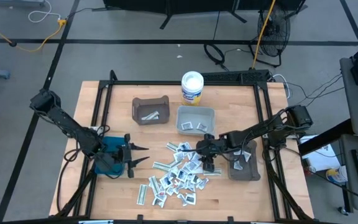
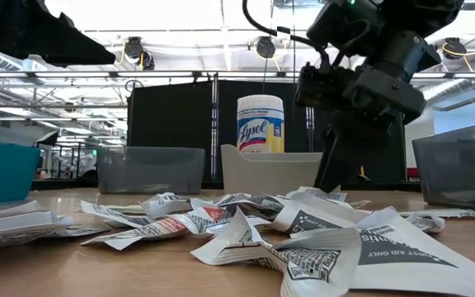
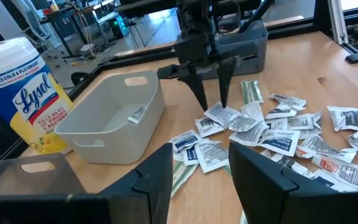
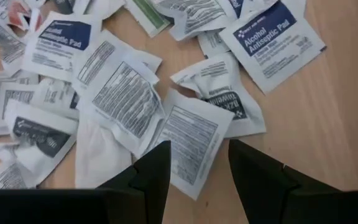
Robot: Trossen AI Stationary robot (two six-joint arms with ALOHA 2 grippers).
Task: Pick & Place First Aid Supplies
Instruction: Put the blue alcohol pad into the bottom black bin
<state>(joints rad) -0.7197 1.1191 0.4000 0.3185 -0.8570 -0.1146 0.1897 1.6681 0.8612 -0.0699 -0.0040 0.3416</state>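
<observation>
The first aid supplies are small white packets with printed labels, lying in a loose pile on the wooden table. The pile also shows in the low view and both wrist views. My right gripper hangs open over the pile's far right part and slants down. Its fingers stand on either side of a white packet. My left gripper waits open left of the pile, pointing toward it, with nothing between its fingers. My right gripper comes at the pile from above, slanting down, with its open fingertips at the level of the packets. Whether they touch a packet, I cannot tell.
A light grey bin and a dark bin stand behind the pile. Another dark bin stands to the right and a teal bin under my left arm. A white Lysol tub stands at the far edge.
</observation>
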